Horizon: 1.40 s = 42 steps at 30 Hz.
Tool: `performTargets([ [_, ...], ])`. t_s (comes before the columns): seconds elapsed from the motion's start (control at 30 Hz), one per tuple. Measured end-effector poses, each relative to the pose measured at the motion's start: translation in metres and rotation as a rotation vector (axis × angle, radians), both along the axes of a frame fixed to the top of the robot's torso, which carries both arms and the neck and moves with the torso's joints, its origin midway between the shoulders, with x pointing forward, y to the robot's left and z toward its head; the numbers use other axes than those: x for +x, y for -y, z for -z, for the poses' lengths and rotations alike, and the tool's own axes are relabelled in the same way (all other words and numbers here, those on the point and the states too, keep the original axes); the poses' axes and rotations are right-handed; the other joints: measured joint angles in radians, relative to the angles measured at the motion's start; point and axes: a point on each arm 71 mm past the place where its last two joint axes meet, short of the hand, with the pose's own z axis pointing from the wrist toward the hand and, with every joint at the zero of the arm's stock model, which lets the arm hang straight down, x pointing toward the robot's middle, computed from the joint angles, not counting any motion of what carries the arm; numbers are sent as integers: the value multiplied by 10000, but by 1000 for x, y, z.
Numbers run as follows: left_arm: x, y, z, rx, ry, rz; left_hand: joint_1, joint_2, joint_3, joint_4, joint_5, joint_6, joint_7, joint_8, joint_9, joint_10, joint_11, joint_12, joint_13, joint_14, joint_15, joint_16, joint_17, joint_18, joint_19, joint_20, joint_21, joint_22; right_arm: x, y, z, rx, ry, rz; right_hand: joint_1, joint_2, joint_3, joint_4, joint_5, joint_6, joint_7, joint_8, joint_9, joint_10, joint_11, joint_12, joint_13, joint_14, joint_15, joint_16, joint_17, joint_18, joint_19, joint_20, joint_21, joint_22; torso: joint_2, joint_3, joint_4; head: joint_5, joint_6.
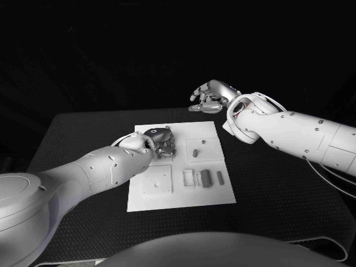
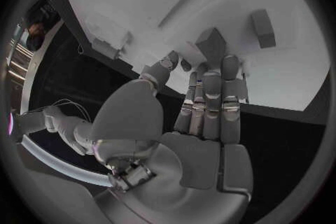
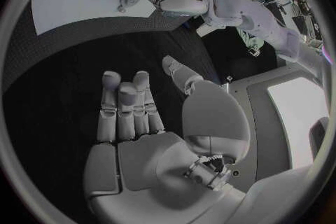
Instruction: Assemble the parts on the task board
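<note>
- Here, a black, finely textured desk (image 1: 90, 133) is seen under dim light, with darkness all around it in the head view.
- A flat white rectangular task board (image 1: 214, 192) is laid in the middle of the desk, its long side running away from the robot.
- Shallow square and oblong recesses are cut into the task board; a recessed square panel (image 1: 156, 181) is found at its near left part.
- Four small grey parts can be counted on the board in the head view: a short dark grey cylinder (image 1: 206, 177) lying in the board's near right part, a slim grey bar (image 1: 221, 177) just beside it toward the right edge, a small grey peg (image 1: 194, 151) further back, and a tiny grey piece (image 1: 203, 142) near the far right part.
- Two white arms are counted, each ending in a silver many-fingered hand.
- The left hand (image 1: 156, 142) is lowered onto the far left part of the task board, fingers pointing down at the surface.
- In the left wrist view, the left hand's fingertips (image 2: 211, 75) are pressed against a dark grey block-shaped part (image 2: 210, 45) on the white board; whether it is truly gripped cannot be told.
- A second grey block (image 2: 262, 28) is seen lying apart from those fingers in the same view.
- The right hand (image 1: 212, 95) is held above the desk beyond the board's far edge, fingers loosely spread and nothing in them.
</note>
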Motion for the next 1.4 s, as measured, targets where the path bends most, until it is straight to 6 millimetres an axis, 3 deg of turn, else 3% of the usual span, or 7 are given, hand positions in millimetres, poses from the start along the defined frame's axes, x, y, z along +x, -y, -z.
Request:
performTargets([
  [0.1, 0, 1, 0, 43, 10, -5, 0, 0, 16, -17, 0, 71, -67, 66, 17, -17, -19, -40, 19, -17, -17, 0, 17, 5, -1, 1, 0, 1, 0, 0, 0, -1, -3, -3, 0, 0, 0, 0, 0, 0, 0, 0, 0, 0, 0, 24, 0, 0, 0, 0, 0, 0, 0, 1, 0, 0, 4, 2, -6, -2, 0],
  [0.27, 0, 2, 0, 110, 12, 24, 255, 229, 245, -35, -1, 246, -134, 167, 44, 39, -80, -47, 115, -50, -50, 1, 42, 31, -13, 13, 44, -6, 0, 0, 0, -3, -8, -3, 0, 0, 0, 0, 0, -2, -3, 0, 0, 0, 0, 39, 1, 0, 0, 0, 0, 0, -2, 2, 0, 0, 6, 5, -9, -22, 0],
  [0.73, 0, 3, -1, 42, -8, 21, 410, 250, 385, -26, -2, 354, -173, 224, 42, 162, -123, -76, 213, 4, -107, 116, 93, 2, 94, -96, 154, 4, 1, 0, 0, -11, -18, 7, 0, 0, 0, 0, 0, -19, -15, 0, 1, 0, 0, 39, -8, 0, 0, 0, -9, 1, -16, 16, 0, 0, -1, 11, -6, -77, 0],
  [0.97, 0, 2, 0, -96, -129, -99, 410, 250, 412, 2, -3, 586, -298, 368, 64, 412, -265, 3, 300, 428, -223, 466, 219, 5, 399, -154, 545, -12, 1, 0, 0, -10, -20, 5, 0, 0, 0, 0, 0, -20, -15, 0, 1, 0, 0, 39, -8, -1, 1, 0, -9, 0, -16, 16, 0, 0, -3, 12, -4, -103, 0],
  [1.4, 1, -1, 0, -399, -289, -397, 489, 461, 724, 65, 38, 772, -363, 436, 74, 661, -303, 2, 379, 493, -229, 551, 192, 1, 470, -222, 813, 1, 1, 0, 1, -13, -26, 8, 0, 0, 0, 0, 0, -21, -16, 37, -8, 0, 0, 39, -8, -3, 2, 0, -8, 0, -17, 17, 0, 0, -5, 5, 3, -136, 0],
])
